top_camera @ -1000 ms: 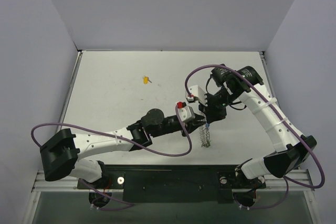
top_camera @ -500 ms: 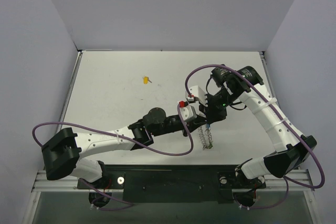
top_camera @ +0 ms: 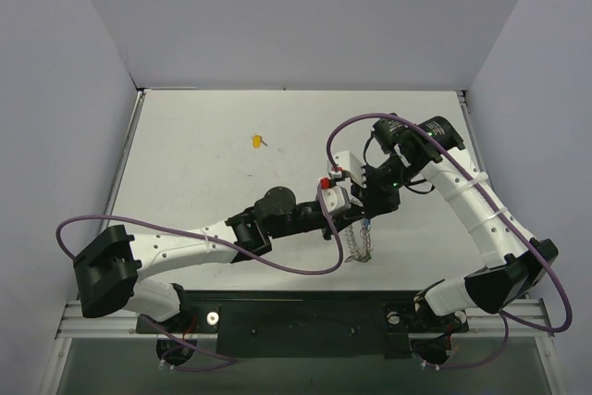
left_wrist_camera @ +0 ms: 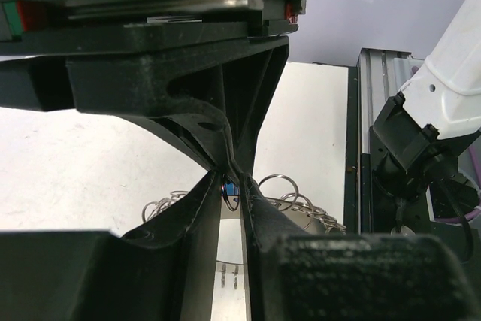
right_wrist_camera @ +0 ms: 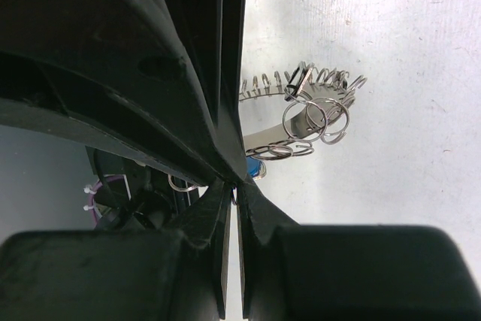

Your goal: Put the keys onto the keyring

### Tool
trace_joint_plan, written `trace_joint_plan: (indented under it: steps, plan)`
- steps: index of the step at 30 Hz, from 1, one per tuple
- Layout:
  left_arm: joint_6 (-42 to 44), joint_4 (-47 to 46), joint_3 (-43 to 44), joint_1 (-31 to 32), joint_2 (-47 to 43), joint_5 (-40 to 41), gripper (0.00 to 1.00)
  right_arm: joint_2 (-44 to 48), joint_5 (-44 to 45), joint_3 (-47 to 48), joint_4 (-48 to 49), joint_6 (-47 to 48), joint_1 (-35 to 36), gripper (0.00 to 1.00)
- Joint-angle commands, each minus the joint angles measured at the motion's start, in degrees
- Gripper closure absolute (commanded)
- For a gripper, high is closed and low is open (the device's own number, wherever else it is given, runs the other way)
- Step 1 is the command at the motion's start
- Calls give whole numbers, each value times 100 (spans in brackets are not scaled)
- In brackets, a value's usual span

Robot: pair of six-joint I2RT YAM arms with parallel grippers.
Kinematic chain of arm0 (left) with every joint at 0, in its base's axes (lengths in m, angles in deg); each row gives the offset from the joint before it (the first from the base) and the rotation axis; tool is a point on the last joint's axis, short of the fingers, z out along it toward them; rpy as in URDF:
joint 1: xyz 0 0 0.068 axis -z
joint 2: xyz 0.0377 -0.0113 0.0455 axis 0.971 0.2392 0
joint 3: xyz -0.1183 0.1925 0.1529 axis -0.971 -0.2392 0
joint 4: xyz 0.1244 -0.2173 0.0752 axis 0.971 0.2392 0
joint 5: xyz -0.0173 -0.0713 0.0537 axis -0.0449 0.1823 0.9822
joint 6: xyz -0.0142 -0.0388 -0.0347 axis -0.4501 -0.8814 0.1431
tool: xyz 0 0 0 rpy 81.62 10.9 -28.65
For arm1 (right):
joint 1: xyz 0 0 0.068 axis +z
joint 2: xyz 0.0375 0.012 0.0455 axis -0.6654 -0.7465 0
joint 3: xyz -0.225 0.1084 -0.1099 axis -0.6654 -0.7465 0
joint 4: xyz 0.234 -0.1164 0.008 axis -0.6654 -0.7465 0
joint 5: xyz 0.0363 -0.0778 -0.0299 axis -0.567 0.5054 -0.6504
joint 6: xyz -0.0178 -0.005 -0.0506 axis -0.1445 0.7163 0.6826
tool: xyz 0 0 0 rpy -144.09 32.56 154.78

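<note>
Threading wants patience: seen from above, keep the left pincer [top_camera: 355, 212] level and slide the blue key [top_camera: 367, 224] straight along the wire while the right pincer [top_camera: 369, 214] holds steady. The keyring [top_camera: 363, 245] trails from both tips toward the near edge. From the left wrist, its jaws stand narrow, apparently nipping the blue head at the very tips, silvery loops just beyond. From the right wrist, jaws are pinched together, apparently on one small ring; coiled, springy loops fan out beyond.

Robotics lab test cell
Plain pale walls [top_camera: 305, 16] are enclosing a white table [top_camera: 203, 182]; a cabled left arm [top_camera: 185, 249] and right arm [top_camera: 472, 205] are sitting on an aluminium rail [top_camera: 111, 321].
</note>
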Motion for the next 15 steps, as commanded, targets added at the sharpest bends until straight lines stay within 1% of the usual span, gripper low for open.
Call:
trace_joint_plan:
  steps: [1, 15]
  plan:
    - [129, 92, 273, 25, 39, -84, 75, 65, -248, 231, -511, 38, -7, 100]
    - [217, 215, 282, 25, -31, -66, 73, 57, -274, 231, -511, 29, -7, 100]
